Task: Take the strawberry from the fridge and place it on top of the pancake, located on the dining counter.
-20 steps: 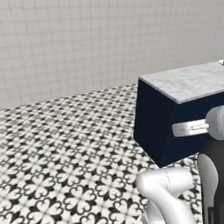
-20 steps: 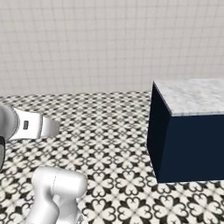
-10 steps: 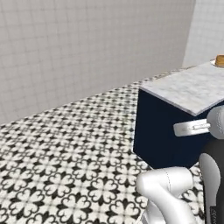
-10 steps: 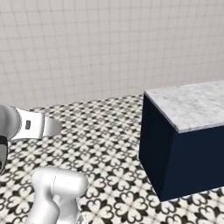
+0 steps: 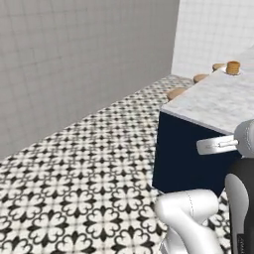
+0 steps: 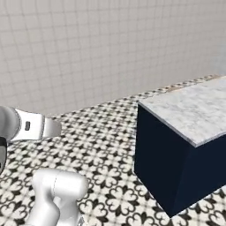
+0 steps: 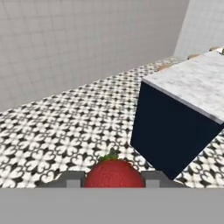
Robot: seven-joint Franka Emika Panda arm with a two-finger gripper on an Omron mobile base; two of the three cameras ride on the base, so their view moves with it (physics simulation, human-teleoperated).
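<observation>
A red strawberry (image 7: 113, 173) with a small green top sits between my dark finger tips at the bottom of the hand view, and my gripper (image 7: 113, 179) is shut on it. The dining counter (image 5: 213, 101) is a white-grey marble top on a navy base, to the right and ahead; I also see the counter (image 6: 194, 110) from the other side, and its near corner (image 7: 192, 83) lies ahead of the berry. The pancake (image 5: 233, 67) is a small golden-brown stack far down the counter.
Round wooden stools (image 5: 177, 93) line the counter's left side toward the back wall. A black-and-white patterned tile floor (image 5: 84, 183) spreads to the left. Light tiled walls (image 6: 88, 48) close the room behind. The navy counter end (image 7: 170, 135) stands close ahead.
The whole picture has shifted, so the base has moved: the counter now sits more end-on and larger, with the stools and the far corner of the room in sight.
</observation>
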